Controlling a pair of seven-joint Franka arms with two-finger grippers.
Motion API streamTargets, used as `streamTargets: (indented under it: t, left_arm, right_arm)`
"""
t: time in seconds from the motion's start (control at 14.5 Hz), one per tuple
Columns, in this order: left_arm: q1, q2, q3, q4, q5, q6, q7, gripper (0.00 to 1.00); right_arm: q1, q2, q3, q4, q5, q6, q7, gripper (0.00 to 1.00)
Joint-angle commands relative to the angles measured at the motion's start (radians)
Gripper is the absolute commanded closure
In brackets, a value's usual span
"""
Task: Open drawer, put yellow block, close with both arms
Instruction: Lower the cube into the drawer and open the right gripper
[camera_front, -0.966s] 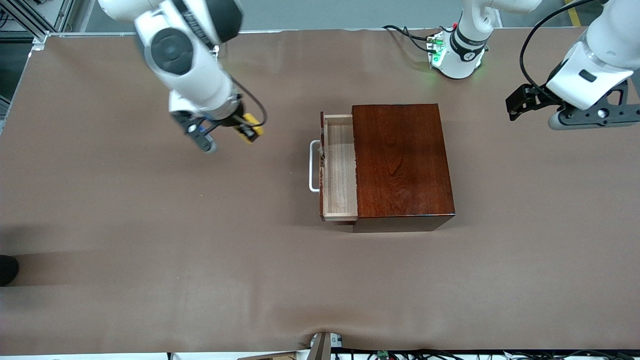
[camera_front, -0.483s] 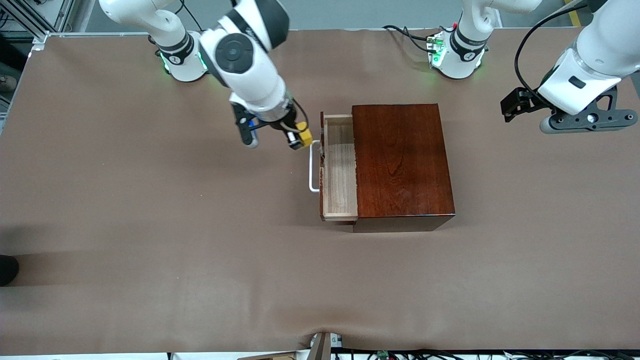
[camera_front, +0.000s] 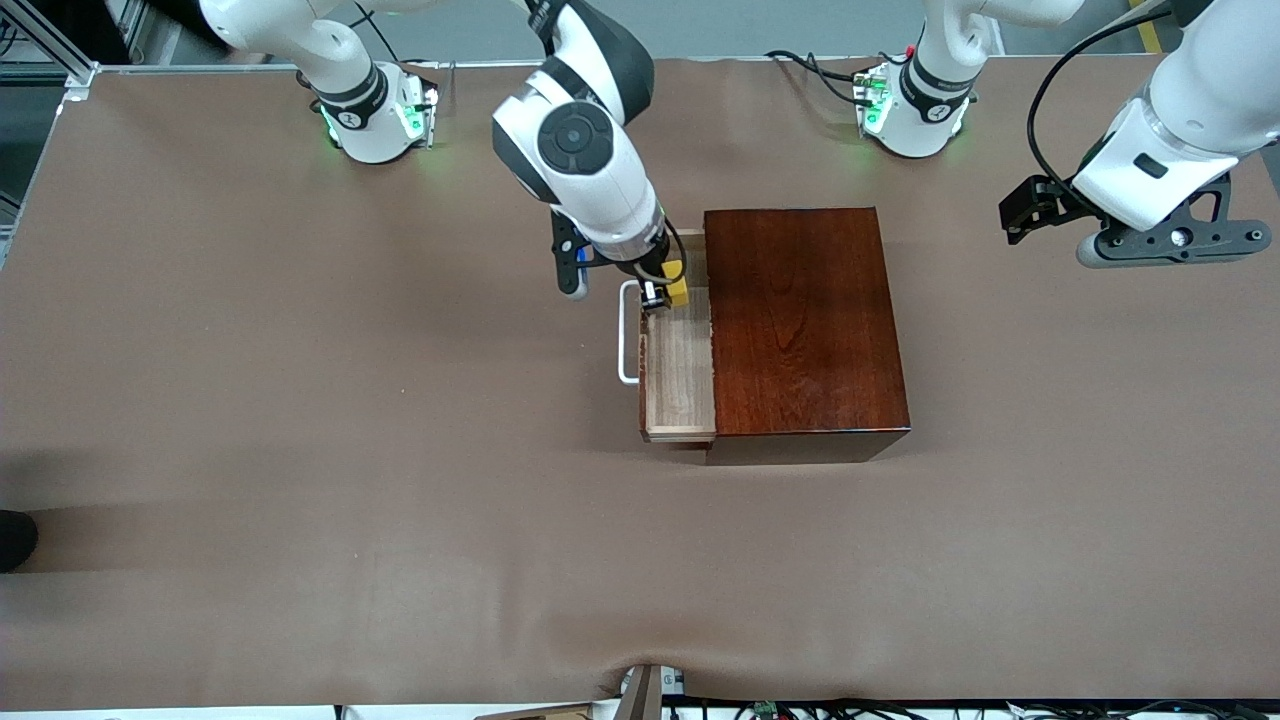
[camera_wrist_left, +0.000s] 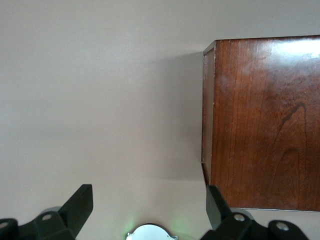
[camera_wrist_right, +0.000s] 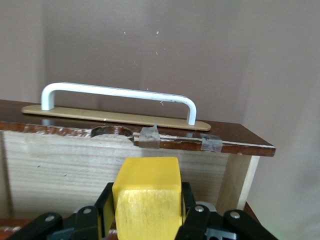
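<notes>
The drawer (camera_front: 680, 370) is pulled out of the dark reddish-brown wooden box (camera_front: 800, 320), its white handle (camera_front: 626, 335) toward the right arm's end. My right gripper (camera_front: 668, 290) is shut on the yellow block (camera_front: 676, 284) and holds it over the open drawer's end farthest from the front camera. In the right wrist view the yellow block (camera_wrist_right: 146, 197) sits between the fingers, with the drawer's inner wall (camera_wrist_right: 60, 162) and handle (camera_wrist_right: 117, 95) close by. My left gripper (camera_front: 1050, 215) is open and empty, in the air past the box at the left arm's end; the box (camera_wrist_left: 265, 125) shows in its wrist view.
The brown table cloth (camera_front: 300, 450) stretches all round the box. The two arm bases (camera_front: 375, 115) (camera_front: 905, 105) stand along the table edge farthest from the front camera. Cables lie by the left arm's base.
My right gripper has carried the yellow block across the table toward the box, from off beside the handle to over the open drawer. The left gripper has shifted only slightly.
</notes>
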Motion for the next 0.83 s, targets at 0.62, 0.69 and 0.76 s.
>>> streamTargets:
  t: [0.62,0.69,0.76]
  left_arm:
    - [0.0,-0.014,-0.003,-0.026,0.005,0.014,0.025,0.0]
    - [0.0,-0.015,-0.003,-0.026,0.005,0.014,0.025,0.0]
    - [0.0,-0.015,-0.003,-0.024,0.005,0.014,0.025,0.0]
  right_arm:
    - [0.036,0.109,-0.016,0.038,0.004,0.116,0.025,1.0]
    - [0.042,0.113,-0.019,0.038,0.003,0.119,0.025,0.99]
    - [0.042,0.115,-0.019,0.038,0.002,0.119,0.025,0.97]
